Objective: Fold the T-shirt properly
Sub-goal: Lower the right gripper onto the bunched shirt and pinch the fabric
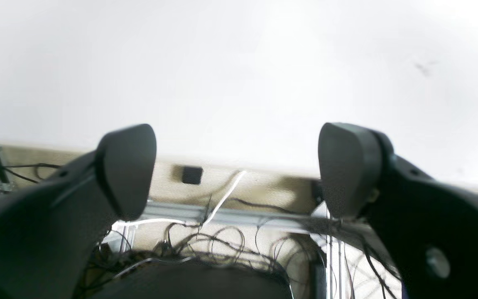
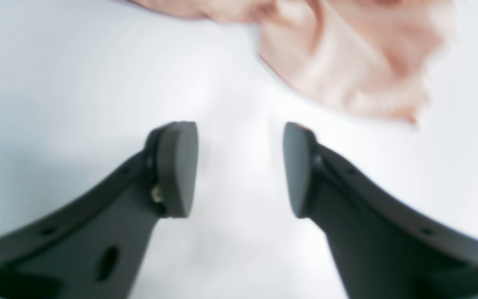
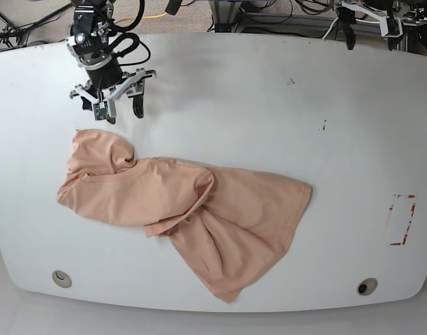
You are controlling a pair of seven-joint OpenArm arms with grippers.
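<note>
The shirt (image 3: 185, 213) lies crumpled and twisted across the near-middle of the table (image 3: 269, 98), one bunched end toward the base view's left and a wide flap running down to a point near the front edge; no print shows. In the right wrist view a rumpled part of it (image 2: 346, 54) sits just ahead of the right gripper (image 2: 241, 166), whose fingers stand apart with nothing between them and bare table below. In the base view that gripper (image 3: 119, 105) hovers beyond the bunched end, near but not touching. The left gripper (image 1: 236, 170) is also spread wide and empty, looking past the table's far edge at cables (image 1: 205, 245); its arm (image 3: 367, 17) sits at the far corner, well apart from the cloth. The step in hand looks like the first grasp to spread the garment flat. To do it well, the right gripper should probably come down on a single layer at the bunched edge, not a thick wad, pinch low against the table, then lift and draw outward. The left arm would need to cross over to take the opposite end, so the two can pull the twist out together.
</note>
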